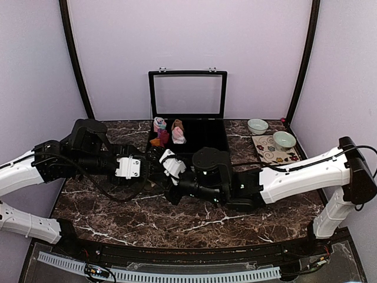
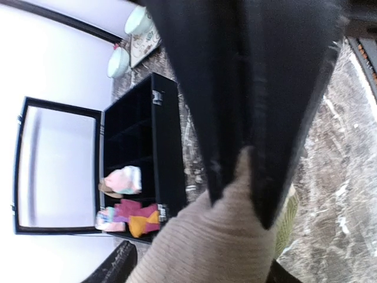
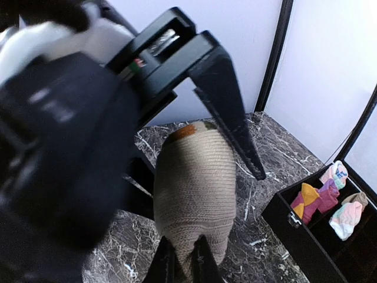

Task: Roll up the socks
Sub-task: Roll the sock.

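My right gripper (image 3: 184, 262) was pinched nearly closed on the lower end of the tan sock (image 3: 194, 188), its 2 fingertips set close together with ribbed fabric between them. From there the tan sock stood up as a thick, rounded roll, with a bit of orange-brown showing at its top. My left gripper (image 2: 241, 203) came at the roll from the opposite side. Its 2 black fingers straddled the roll, and the fabric filled the gap between them. I could not tell whether those fingers were pressing the fabric or only bracketing it. An olive toe (image 2: 288, 218) showed just beside 1 left finger.

Both of my arms met over the middle of the dark marble table (image 1: 147, 218), just in front of the black box (image 3: 297, 239), whose glass lid (image 1: 187, 73) stood upright.

Inside the box lay 4 bundles:
- an orange bundle (image 3: 305, 197)
- a magenta bundle (image 3: 327, 197), touching the orange bundle
- a pink, mint and white bundle (image 3: 337, 174) behind them
- a pale bundle with a tan top (image 3: 346, 215) in the next compartment

To the right of the box, 2 pale green bowls (image 1: 257, 125) sat by a flowered mat (image 1: 272, 152).
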Motion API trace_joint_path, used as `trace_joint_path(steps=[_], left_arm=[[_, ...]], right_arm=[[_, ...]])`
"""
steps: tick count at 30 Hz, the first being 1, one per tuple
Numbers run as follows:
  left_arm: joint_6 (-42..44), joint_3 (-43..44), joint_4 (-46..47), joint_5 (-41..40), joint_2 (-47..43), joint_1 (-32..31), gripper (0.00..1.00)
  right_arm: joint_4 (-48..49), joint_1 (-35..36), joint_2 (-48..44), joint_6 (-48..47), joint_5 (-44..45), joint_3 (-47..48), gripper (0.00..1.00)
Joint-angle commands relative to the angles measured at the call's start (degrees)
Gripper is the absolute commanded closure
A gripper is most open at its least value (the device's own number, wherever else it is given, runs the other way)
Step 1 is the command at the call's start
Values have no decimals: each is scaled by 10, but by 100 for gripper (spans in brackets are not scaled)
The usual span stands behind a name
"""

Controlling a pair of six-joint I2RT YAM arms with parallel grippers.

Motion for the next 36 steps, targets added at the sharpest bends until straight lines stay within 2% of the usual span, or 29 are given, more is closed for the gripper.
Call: trace_joint_path(steps=[1,6,11,12,14,15,16,17,19,22,26,29,33,36], left_arm=[[80,-26,91,-66,-29,-16,38],[98,-27,116,-83,-33,-29,39],[146,-34,136,-100,-42,-44,63],[164,-41,148,-108,-44,-48,71],[192,-51,166,-120,-45,-54,98],[185,-47,162,-120,-44,-54,100],[164,-32,143,-111,-41,-54,100],[133,-12,96,-91,-36,-54,100],[56,34,11,-32,-19,-48,100],[-43,75,-71,52,0,-36,100],[-132,107,-139,138,26,-16,100],[-169,133,-179,201,55,6,100],[-200,188,-229,302,94,48,100],[-213,220,-261,362,120,68,100]], right_arm=[[36,-20,-25,93,-34,-8,100],[46,-30,-25,133,-61,-10,100],[32,-59,-8,219,-129,7,100],[22,-66,-4,237,-144,23,100],[12,-82,6,273,-183,44,100],[14,-89,9,289,-202,46,100],[22,-94,8,296,-215,44,100],[32,-96,3,292,-215,36,95],[62,-94,-19,254,-197,8,71],[103,-85,-59,175,-170,-31,53],[136,-65,-100,89,-148,-59,49],[124,-45,-108,33,-141,-52,46],[80,-34,-106,0,-149,-30,39],[79,-31,-113,1,-170,-41,39]])
